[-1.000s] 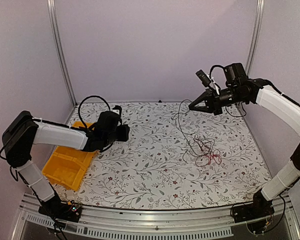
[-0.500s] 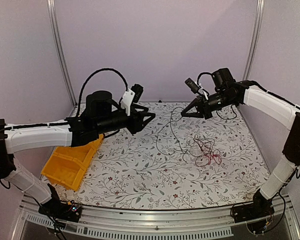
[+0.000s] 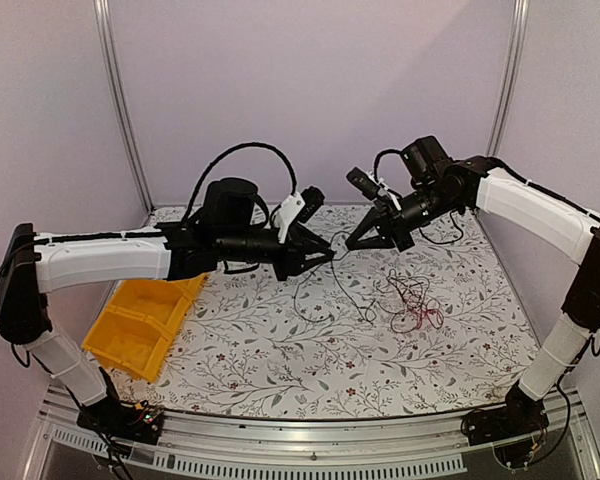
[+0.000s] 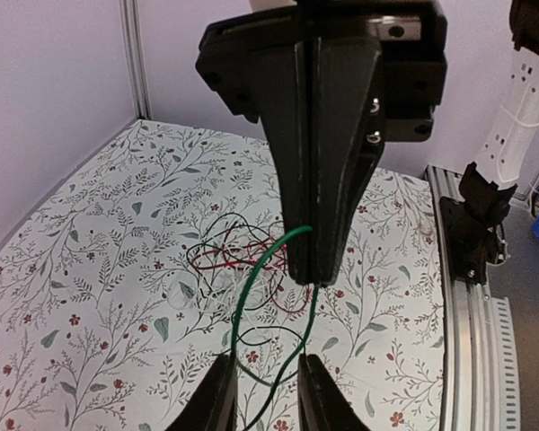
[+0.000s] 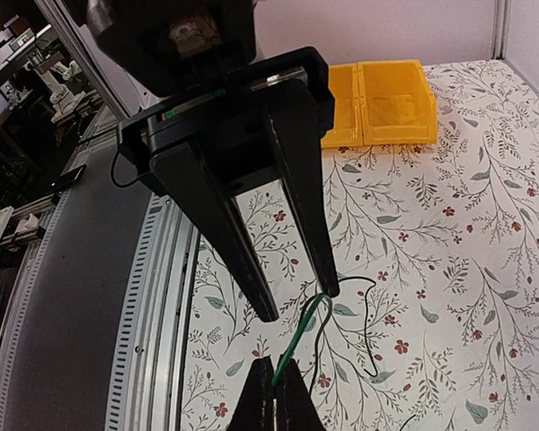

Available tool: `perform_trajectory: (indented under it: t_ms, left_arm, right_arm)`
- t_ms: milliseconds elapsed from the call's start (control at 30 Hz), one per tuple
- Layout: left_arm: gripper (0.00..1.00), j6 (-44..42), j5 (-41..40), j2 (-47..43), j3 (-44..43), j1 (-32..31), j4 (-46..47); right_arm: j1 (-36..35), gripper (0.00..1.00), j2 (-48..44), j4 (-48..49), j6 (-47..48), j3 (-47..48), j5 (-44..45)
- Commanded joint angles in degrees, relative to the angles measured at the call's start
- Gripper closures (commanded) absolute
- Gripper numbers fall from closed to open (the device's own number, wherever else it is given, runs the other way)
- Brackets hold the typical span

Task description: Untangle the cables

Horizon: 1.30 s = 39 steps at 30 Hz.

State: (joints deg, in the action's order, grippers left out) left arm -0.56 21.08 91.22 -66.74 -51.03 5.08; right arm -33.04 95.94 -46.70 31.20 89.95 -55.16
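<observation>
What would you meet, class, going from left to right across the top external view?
Yellow bin → left gripper → right gripper, shut on the green cable → red and black cable tangle.

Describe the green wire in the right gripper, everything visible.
The green wire is very thin and flexible, apparently plastic-insulated. It is pinched in the shut right gripper and held in the air, bowing out in a narrow loop. That loop passes inside the open left gripper, which is not clamped on it. Its strands drop toward the red and black tangle below; its ends cannot be traced.
</observation>
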Motion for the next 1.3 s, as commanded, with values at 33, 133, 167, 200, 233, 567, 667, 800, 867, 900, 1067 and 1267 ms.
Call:
perform_trajectory:
  t_ms: [33,133,167,200,233,567,667,800,867,900,1067,1267]
  left_arm:
    - [0.80,-0.31,2.61,-0.15,-0.52,-0.83,1.17]
    - [0.81,-0.19,2.55,-0.34,-0.03,-1.15,1.70]
    - [0.79,-0.06,2.23,-0.34,0.09,-1.22,1.91]
    - [0.75,0.08,1.65,-0.29,0.26,-1.31,2.13]
    - [0.71,0.26,0.08,-0.21,0.29,-1.45,2.33]
    - [1.00,0.34,-1.62,-0.37,0.21,-1.64,2.71]
    - [1.00,0.08,-3.08,-1.71,0.94,-1.62,2.43]
    - [1.00,-1.56,-4.18,-3.68,1.05,-1.67,-0.89]
    - [1.00,-2.62,-4.55,-4.70,1.21,-1.64,-2.98]
    - [0.99,-3.11,-4.84,-5.12,1.04,-1.65,-4.30]
    - [0.52,-3.23,-9.82,-6.66,1.24,-1.54,-8.03]
    - [0.46,-3.23,-6.17,-2.62,-1.72,-1.78,-6.91]
  right_arm:
    - [-1.04,1.00,0.25,-2.49,1.93,2.01,0.75]
    - [-1.23,1.00,0.30,-2.35,1.61,2.22,0.69]
    - [-1.28,1.00,0.30,-2.42,1.51,2.32,0.67]
    - [-1.39,1.00,0.37,-2.58,1.50,2.49,0.66]
    - [-1.52,1.00,0.35,-2.67,1.54,2.58,0.74]
    - [-1.86,1.00,0.09,-1.93,0.97,1.88,2.24]
    - [-1.86,1.00,-0.11,-1.61,1.03,1.42,2.08]
    - [-1.86,1.00,-0.14,-1.48,0.97,1.30,2.14]
    - [-1.86,1.00,-0.14,-1.61,1.27,1.13,2.45]
    - [-1.86,1.00,-0.21,-1.64,1.44,0.92,2.58]
    - [-1.86,1.00,-0.74,-1.56,2.36,-0.18,3.12]
    - [-1.86,1.00,-0.81,-1.60,2.53,0.19,2.92]
